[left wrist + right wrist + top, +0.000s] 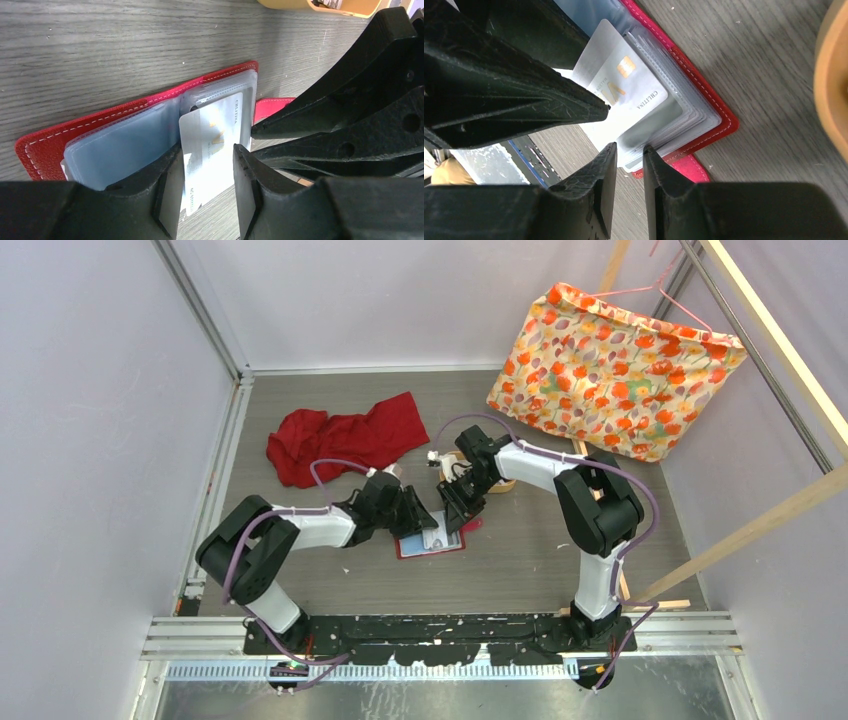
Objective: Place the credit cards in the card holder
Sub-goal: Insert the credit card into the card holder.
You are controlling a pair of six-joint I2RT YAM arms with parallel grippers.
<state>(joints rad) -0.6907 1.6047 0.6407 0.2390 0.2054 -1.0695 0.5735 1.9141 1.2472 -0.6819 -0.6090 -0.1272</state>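
- The card holder lies open flat on the counter, near the middle and between the two arms. Its red cover faces down and its clear sleeves face up.
- A pale credit card with a gold mark stands tilted over the right half of the card holder. Its far end is tucked among the sleeves, and its near end sticks out past the near edge.
- The left hand reaches in from the left, with one finger on each long edge of the credit card, pinching it across its width.
- The right hand comes in from the right, its fingers drawn close with only a narrow gap. The near right corner of the sleeve stack sits at that gap. I cannot tell whether it is nipped or merely touched.
- The red snap tab pokes out from under the right edge of the card holder, just beside the right hand.
- A tan wooden tray sits on the counter just to the far right of the card holder, apart from it.
- A crumpled red cloth lies on the far left of the counter.
- A floral cloth hangs at the far right.
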